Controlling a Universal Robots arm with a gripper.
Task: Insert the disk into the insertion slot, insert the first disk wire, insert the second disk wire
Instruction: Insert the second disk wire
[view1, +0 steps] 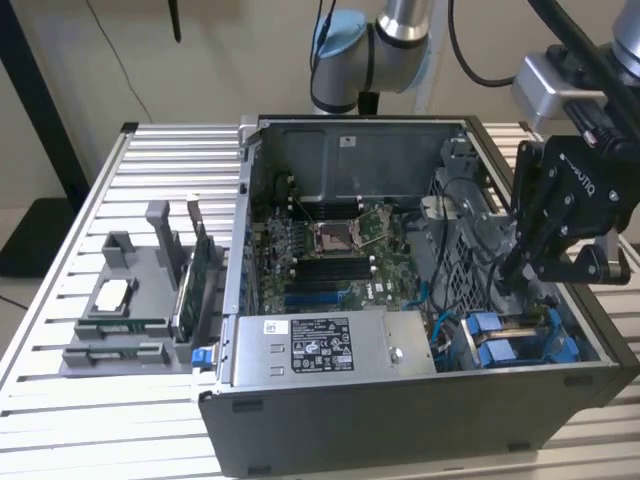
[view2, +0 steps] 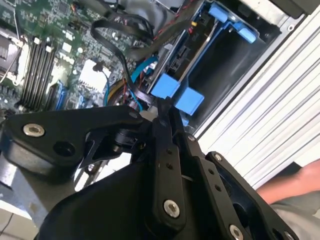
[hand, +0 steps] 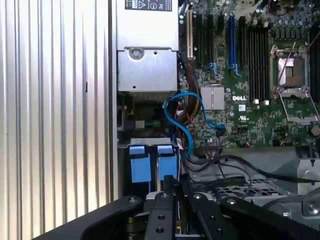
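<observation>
The disk's blue carrier (view1: 505, 335) sits in the insertion slot at the front corner of the case, on the exterior view's right. Its two square blue tabs (hand: 150, 162) (view2: 176, 92) face outward, and the drive body is mostly hidden. Grey perforated cage metal (hand: 240, 189) lies beside it. My black gripper (view1: 515, 268) hangs just above the tabs. In both wrist views its fingertips meet (view2: 164, 106) (hand: 172, 181), and I see nothing between them. A thin blue wire (hand: 182, 125) (view2: 106, 87) loops from the motherboard toward the carrier. Black wires (view2: 120, 25) lie across the cage.
The open case holds a motherboard (view1: 330, 250) and a grey power supply (view1: 310, 345). On the exterior view's left, a grey holder (view1: 130, 300) carries an upright green board (view1: 195, 280). The slatted table (view1: 100, 400) surrounds the case. A person's arm (view2: 295, 182) is beyond the table edge.
</observation>
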